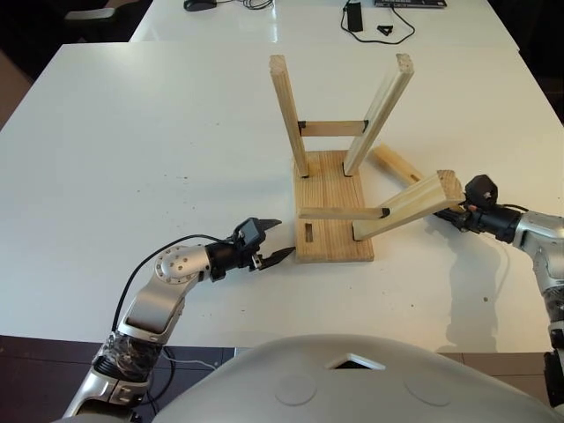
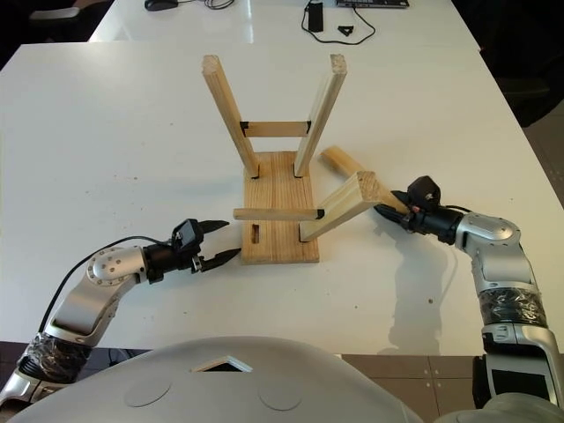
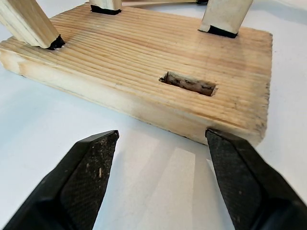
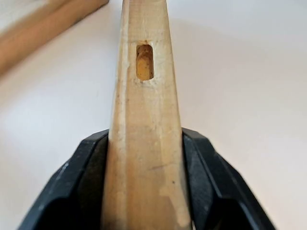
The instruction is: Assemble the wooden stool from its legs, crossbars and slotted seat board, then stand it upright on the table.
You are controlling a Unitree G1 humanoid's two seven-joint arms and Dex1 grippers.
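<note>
While the board (image 1: 330,238) lies flat on the table (image 1: 132,132), midway between its left and right edges and closer to the near edge, two legs (image 1: 289,115) stand in its far slots, joined by a crossbar (image 1: 333,128). Tilted in the near right slot: third leg (image 1: 410,204). A second crossbar (image 1: 330,212) juts from that leg over the board (free end unattached). The near left slot (image 3: 188,84) is bare. Jaws spread wide, the left gripper (image 1: 284,238) sits just beside the board's near left corner. A fourth leg (image 1: 397,165) is held by the right gripper behind the tilted one.
</note>
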